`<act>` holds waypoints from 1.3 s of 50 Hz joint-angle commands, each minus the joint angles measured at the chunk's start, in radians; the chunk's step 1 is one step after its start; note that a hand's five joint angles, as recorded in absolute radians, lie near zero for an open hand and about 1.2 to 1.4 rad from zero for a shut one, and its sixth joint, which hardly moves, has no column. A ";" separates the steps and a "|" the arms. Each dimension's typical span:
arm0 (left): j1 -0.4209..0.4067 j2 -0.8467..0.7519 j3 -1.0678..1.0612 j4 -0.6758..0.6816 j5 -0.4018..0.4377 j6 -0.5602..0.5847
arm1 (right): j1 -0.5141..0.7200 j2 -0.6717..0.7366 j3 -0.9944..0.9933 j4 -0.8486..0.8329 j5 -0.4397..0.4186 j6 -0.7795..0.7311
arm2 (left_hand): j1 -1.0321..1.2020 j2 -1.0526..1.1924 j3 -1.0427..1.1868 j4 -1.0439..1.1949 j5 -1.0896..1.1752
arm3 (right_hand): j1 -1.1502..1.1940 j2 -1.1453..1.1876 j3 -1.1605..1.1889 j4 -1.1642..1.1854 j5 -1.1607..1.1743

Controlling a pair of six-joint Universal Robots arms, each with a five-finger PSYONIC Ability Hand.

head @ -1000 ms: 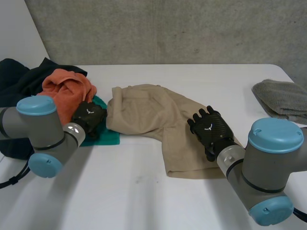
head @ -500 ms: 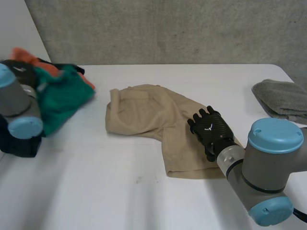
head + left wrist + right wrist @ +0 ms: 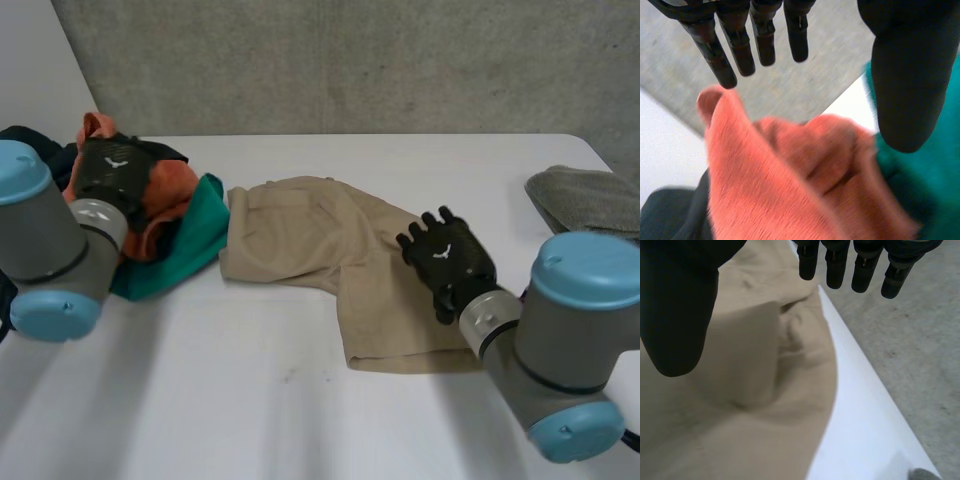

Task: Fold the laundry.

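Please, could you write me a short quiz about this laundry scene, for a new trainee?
1. True or false: the right robot hand has its fingers curled round the beige shorts.
2. Which cloth lies under the left robot hand? A: the grey towel. B: the orange cloth. C: the beige shorts.
3. Fill in: the green cloth lies between the orange cloth and the ____.
Key: 1 false; 2 B; 3 beige shorts.
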 commanded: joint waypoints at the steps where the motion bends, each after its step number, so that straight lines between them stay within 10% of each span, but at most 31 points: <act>1: -0.164 0.065 -0.080 -0.007 0.081 -0.013 | -0.068 -0.084 -0.052 0.137 -0.025 0.004 | -0.064 -0.062 -0.063 -0.050 -0.047 | -0.057 -0.040 -0.036 -0.037 -0.044; 7: -0.233 -0.040 -0.032 0.005 0.195 -0.008 | -0.085 -0.087 -0.081 0.266 -0.059 0.007 | -0.049 -0.047 -0.048 -0.036 -0.033 | -0.057 -0.040 -0.036 -0.037 -0.044; 20: -0.244 -0.431 0.337 -0.055 0.137 0.044 | -0.095 -0.078 -0.037 0.248 -0.083 0.011 | 0.182 0.184 0.184 0.196 0.199 | -0.057 -0.040 -0.036 -0.037 -0.044; 26: -0.227 -0.474 0.454 -0.045 0.115 0.075 | -0.111 -0.078 -0.026 0.223 -0.083 0.010 | 1.048 1.050 1.049 1.061 1.064 | -0.057 -0.040 -0.036 -0.037 -0.044; 38: -0.320 -0.307 0.571 0.146 0.058 0.013 | -0.165 -0.099 -0.043 0.163 -0.027 0.028 | 1.048 1.050 1.050 1.062 1.065 | -0.057 -0.040 -0.036 -0.037 -0.044; 51: -0.625 -0.153 0.221 0.074 0.347 -0.412 | -0.279 -0.156 -0.084 0.139 0.052 0.074 | 1.043 1.045 1.044 1.057 1.060 | -0.057 -0.040 -0.036 -0.037 -0.044; 57: -0.659 -0.121 0.151 0.054 0.381 -0.366 | -0.295 -0.156 -0.091 0.140 0.047 0.071 | 0.181 0.183 0.182 0.194 0.197 | -0.057 -0.040 -0.036 -0.037 -0.044; 65: -0.566 0.031 0.036 -0.001 0.373 -0.235 | -0.317 -0.156 -0.124 0.149 -0.014 0.065 | 0.092 0.094 0.093 0.105 0.108 | -0.057 -0.040 -0.036 -0.037 -0.044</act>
